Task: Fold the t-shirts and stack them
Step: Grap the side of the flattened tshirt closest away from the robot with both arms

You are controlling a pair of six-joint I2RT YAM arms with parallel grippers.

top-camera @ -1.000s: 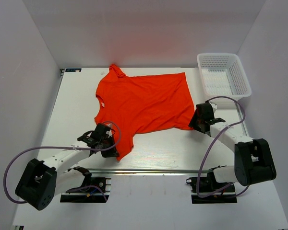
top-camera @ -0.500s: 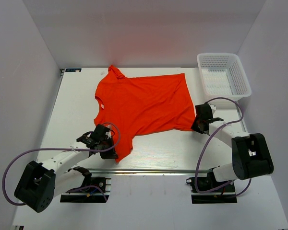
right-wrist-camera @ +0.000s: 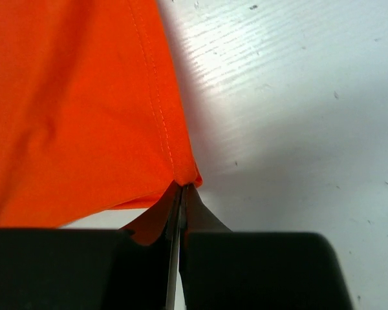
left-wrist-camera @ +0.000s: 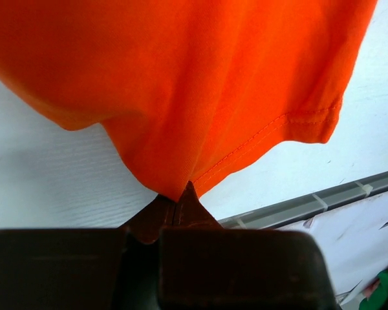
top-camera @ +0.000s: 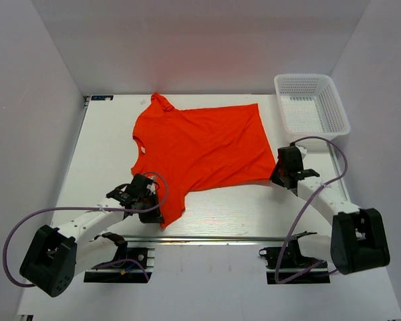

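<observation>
At the near side of the table [top-camera: 220, 215], our left gripper [top-camera: 155, 211] is as it was a second ago. The left wrist view shows its jaws pressed together on a fold of the orange-red t-shirt [left-wrist-camera: 200, 77] just inside the stitched edge of the near sleeve.

The change is on our right. A second ago the right gripper [top-camera: 277, 175] stood with its jaws apart beside the near hem corner. Now they are closed, and in the right wrist view the tips of the right gripper [right-wrist-camera: 181, 191] pinch the very point of that corner, where the seam ends. The right arm has also drawn a little to the right, and the corner has gone with it, so the near edge of the t-shirt [top-camera: 200, 144] looks slightly tauter.

Beyond the grippers, the body of the garment lies spread flat across the middle of the table, with the collar toward our left and the hem toward our right. The far sleeve is bunched near the back edge. It has not been folded yet.

We judge that with both near corners now held, the near edge can be lifted and carried over toward the far side for a first fold.

Farthest off, at the back right, the white mesh basket [top-camera: 312, 103] stands apart from the cloth.
</observation>
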